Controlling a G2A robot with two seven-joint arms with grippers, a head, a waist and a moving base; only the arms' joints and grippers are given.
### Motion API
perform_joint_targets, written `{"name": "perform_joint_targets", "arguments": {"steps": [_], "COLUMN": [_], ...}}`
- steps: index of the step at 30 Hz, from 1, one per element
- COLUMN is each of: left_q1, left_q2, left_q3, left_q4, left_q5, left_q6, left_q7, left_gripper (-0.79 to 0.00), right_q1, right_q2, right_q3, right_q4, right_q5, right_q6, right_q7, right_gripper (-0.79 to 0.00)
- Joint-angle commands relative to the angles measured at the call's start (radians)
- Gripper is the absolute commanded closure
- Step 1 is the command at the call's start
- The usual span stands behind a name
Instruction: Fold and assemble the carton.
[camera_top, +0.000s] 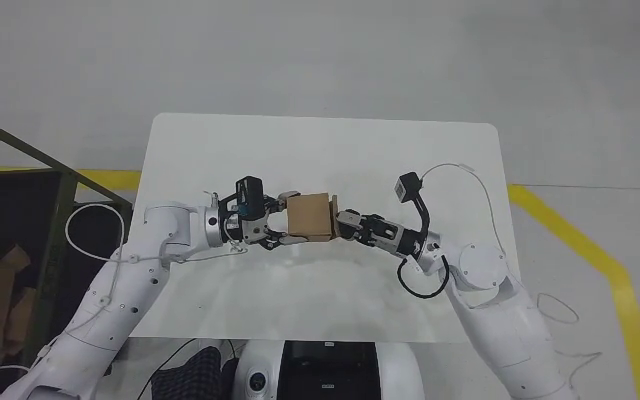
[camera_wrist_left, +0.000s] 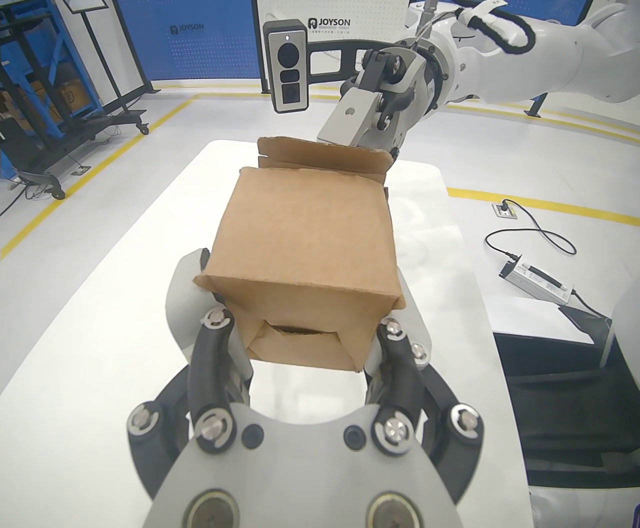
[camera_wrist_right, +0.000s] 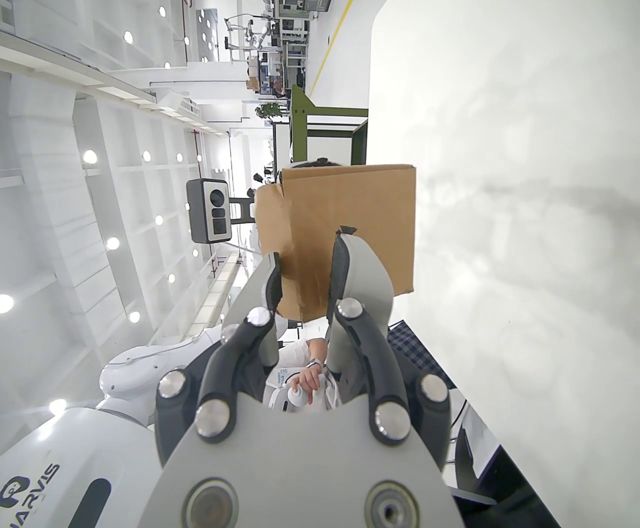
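White table (camera_top: 320, 150), carton (camera_top: 310, 215) clear of edges

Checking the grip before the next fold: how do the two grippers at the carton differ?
Left gripper spans the carton at its folded end, fingers wide apart; right gripper is part open at a thin flap at the open end, fingers close. Only the left is shut on the carton.

logo lettering on a white board (camera_wrist_left: 380, 20) and blue panel (camera_wrist_left: 200, 45).

We see a brown cardboard carton (camera_top: 310, 216) at the centre of the top view, shaped into a box, one end's flaps tucked in, the opposite flap standing open.
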Motion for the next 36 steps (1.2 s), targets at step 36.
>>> {"name": "perform_joint_targets", "arguments": {"steps": [36], "left_q1": [0.012], "left_q2": [-0.006], "left_q3": [-0.016], "left_q4": [-0.012], "left_q5": [0.011], "left_q6": [-0.006], "left_q7": [0.004], "left_gripper": [-0.462], "right_q1": [0.018], "right_q2": [0.008], "right_q3": [-0.045], "right_q4": [-0.004], "right_q5": [-0.050], "right_q6": [0.019], "right_q7": [-0.047], "right_gripper": [-0.185]}}
